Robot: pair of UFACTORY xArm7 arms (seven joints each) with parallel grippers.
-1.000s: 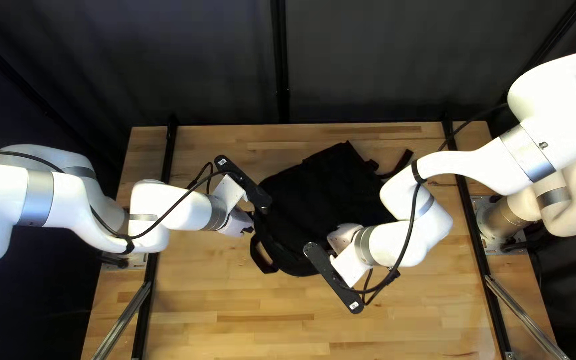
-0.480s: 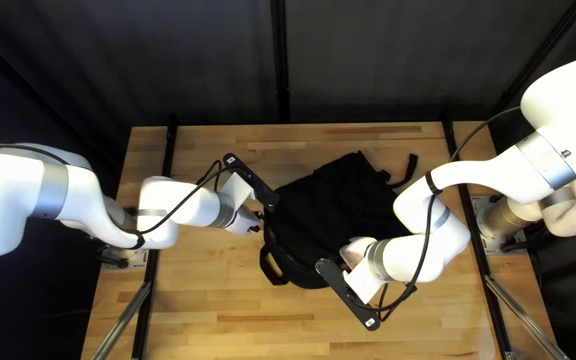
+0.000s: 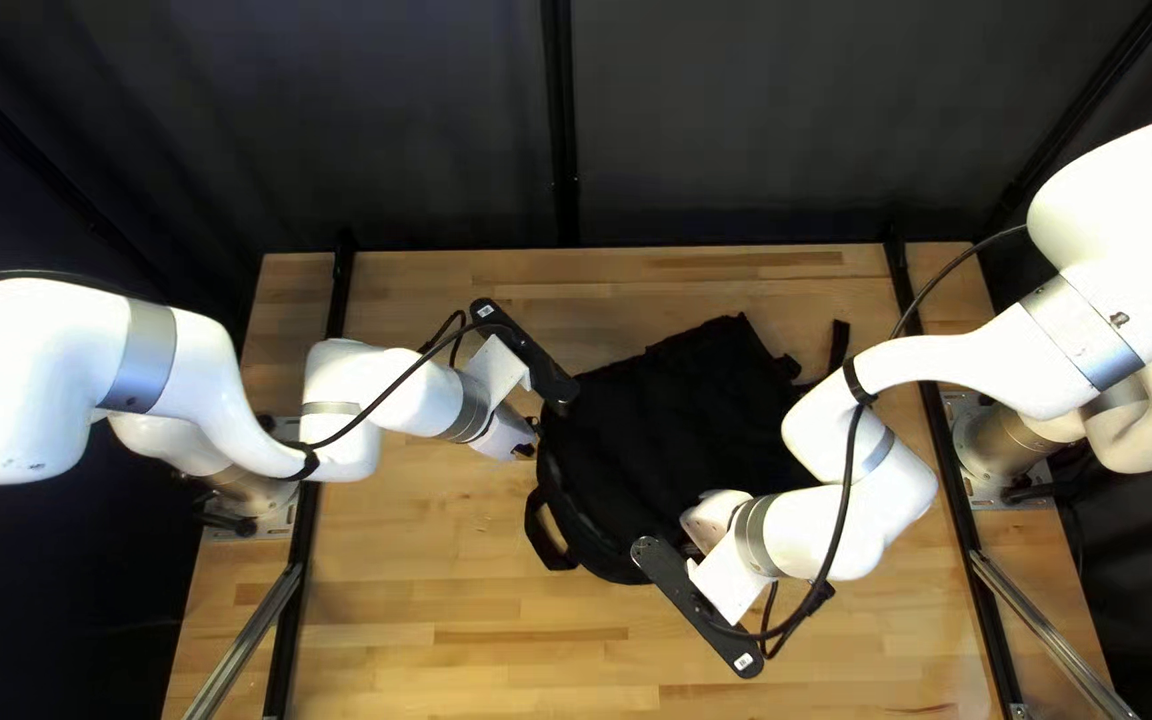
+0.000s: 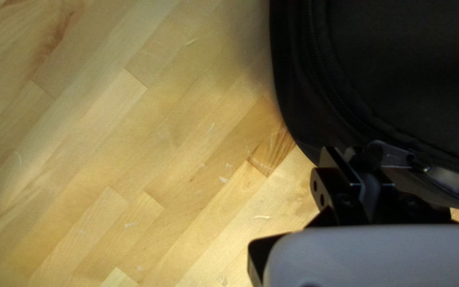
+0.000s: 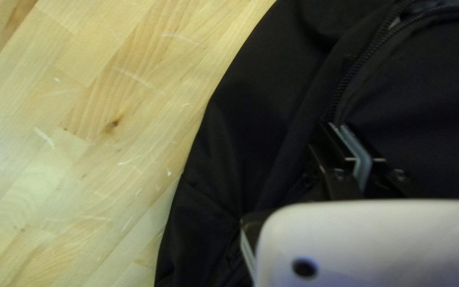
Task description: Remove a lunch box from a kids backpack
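Zipper work appears unfinished as the right hand (image 5: 338, 127), pressed together at a part-open zipper (image 5: 348, 78), and the left hand (image 4: 348, 154) beyond, pinching a zipper pull (image 4: 397, 155), touch a black backpack (image 3: 670, 427) on the table (image 3: 470, 587), its unseen lunch box presumably inside, awaiting removal.

From my station I see smooth, glossy white shells on both arms (image 3: 43, 387), with satin metal-looking bands (image 3: 143, 358). The backpack (image 3: 656, 427) is matt black cloth; its zip pull (image 4: 394, 155) has a metallic shine, its zip teeth (image 5: 354, 69) look ridged. The table (image 3: 496, 600) is lightly scratched wood with a soft sheen.
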